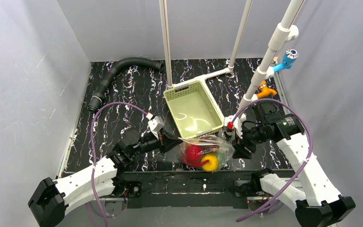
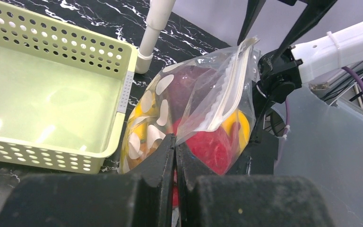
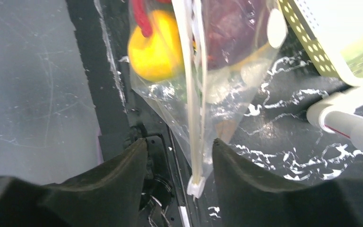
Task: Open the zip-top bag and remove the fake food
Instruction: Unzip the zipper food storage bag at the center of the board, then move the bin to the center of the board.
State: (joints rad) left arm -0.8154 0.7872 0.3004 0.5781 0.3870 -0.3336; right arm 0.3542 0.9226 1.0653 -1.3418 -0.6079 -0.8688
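The clear zip-top bag (image 1: 207, 152) with off-white dots stands on edge near the table's front edge, just in front of the basket. It holds the fake food: a red piece (image 1: 193, 154), a yellow piece (image 1: 211, 163), a dark red piece (image 2: 189, 82) and something green. My left gripper (image 2: 175, 144) is shut on the bag's left corner (image 2: 189, 132). My right gripper (image 3: 179, 144) is open at the bag's right end, its fingers either side of the zip strip (image 3: 194, 94) and its white slider (image 3: 195, 187).
The pale green basket (image 1: 192, 109) sits empty just behind the bag. White pipes (image 1: 260, 75) rise behind and to the right, with an orange clamp (image 1: 263, 90). A black hose (image 1: 118, 71) lies at the back left. Grey walls enclose the sides.
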